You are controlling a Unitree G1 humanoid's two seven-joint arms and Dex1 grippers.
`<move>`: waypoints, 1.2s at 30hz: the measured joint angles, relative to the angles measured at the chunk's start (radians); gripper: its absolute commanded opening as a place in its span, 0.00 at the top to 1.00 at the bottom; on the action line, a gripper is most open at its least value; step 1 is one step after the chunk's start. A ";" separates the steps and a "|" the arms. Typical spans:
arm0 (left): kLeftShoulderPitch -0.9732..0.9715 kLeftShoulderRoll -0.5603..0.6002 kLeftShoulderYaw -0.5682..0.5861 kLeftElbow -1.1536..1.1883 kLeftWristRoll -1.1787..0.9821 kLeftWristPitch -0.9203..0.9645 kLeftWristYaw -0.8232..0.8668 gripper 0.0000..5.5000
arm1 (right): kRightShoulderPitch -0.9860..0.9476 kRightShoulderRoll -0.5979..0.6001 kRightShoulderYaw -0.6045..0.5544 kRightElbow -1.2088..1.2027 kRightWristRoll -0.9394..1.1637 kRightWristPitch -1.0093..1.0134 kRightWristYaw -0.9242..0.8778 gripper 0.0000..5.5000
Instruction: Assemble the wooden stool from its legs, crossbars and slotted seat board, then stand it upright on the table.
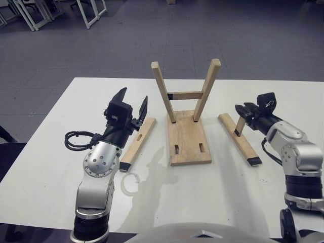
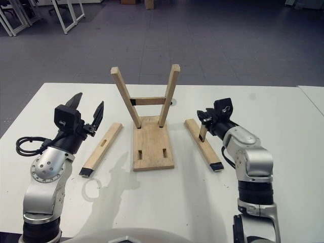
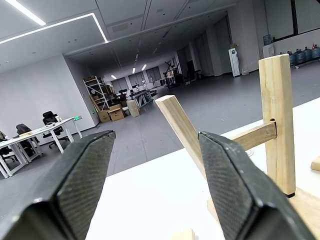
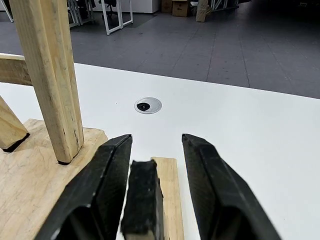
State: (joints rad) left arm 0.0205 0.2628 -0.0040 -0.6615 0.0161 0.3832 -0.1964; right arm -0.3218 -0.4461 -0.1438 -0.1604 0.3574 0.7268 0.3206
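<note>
Smooth white table (image 1: 55, 172), bare towards its side edges. Pale seat board (image 1: 188, 147) lies flat at centre with two square legs (image 1: 163, 91) standing splayed in it, joined by a crossbar (image 1: 187, 95). The left loose leg (image 1: 137, 142) and right loose leg (image 1: 242, 143) lie flat alongside. Left gripper (image 1: 134, 96) hangs above with jaws wide. Right gripper (image 4: 156, 136) has its jaws parted astride the black-tipped short crossbar (image 4: 142, 200).

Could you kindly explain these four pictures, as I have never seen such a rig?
This is a humanoid robot; each arm ends in a two-fingered pincer. Two pictures look down from its head onto a white table; two come from wrist cameras. On it lies a seat board with two legs and a crossbar fitted. Beside it lie a left leg and a right leg. The left pincer is open and empty; the right pincer is open around a short crossbar standing on the right leg.
</note>
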 measured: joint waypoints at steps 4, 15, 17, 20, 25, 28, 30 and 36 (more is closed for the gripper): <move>0.013 0.001 0.004 0.012 0.000 -0.019 0.000 0.44 | -0.098 0.006 -0.057 -0.083 0.041 0.072 -0.049 0.56; 0.029 0.001 0.004 0.023 0.008 -0.038 0.000 0.44 | -0.234 0.166 -0.072 0.039 0.017 0.054 -0.219 0.56; 0.029 0.001 0.004 0.023 0.008 -0.038 0.000 0.44 | -0.234 0.172 -0.068 0.063 -0.005 0.019 -0.227 0.56; 0.029 0.001 0.004 0.023 0.008 -0.038 0.000 0.44 | -0.235 0.181 -0.065 0.082 -0.018 -0.004 -0.233 0.56; 0.029 0.001 0.005 0.024 0.008 -0.038 0.000 0.44 | -0.365 0.194 -0.081 0.027 -0.004 -0.008 -0.263 0.56; 0.029 0.002 0.006 0.024 0.008 -0.038 0.000 0.44 | -0.521 0.135 -0.063 -0.048 -0.049 -0.134 -0.244 0.56; 0.029 0.001 0.006 0.023 0.009 -0.038 0.000 0.44 | -0.522 0.123 -0.046 -0.045 -0.072 -0.174 -0.229 0.56; 0.029 0.002 0.006 0.023 0.008 -0.038 -0.001 0.44 | -0.249 0.136 0.038 0.117 -0.129 -0.200 -0.184 0.56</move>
State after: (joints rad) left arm 0.0497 0.2645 0.0022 -0.6383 0.0246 0.3455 -0.1969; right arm -0.5707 -0.3105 -0.1058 -0.0434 0.2280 0.5266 0.1367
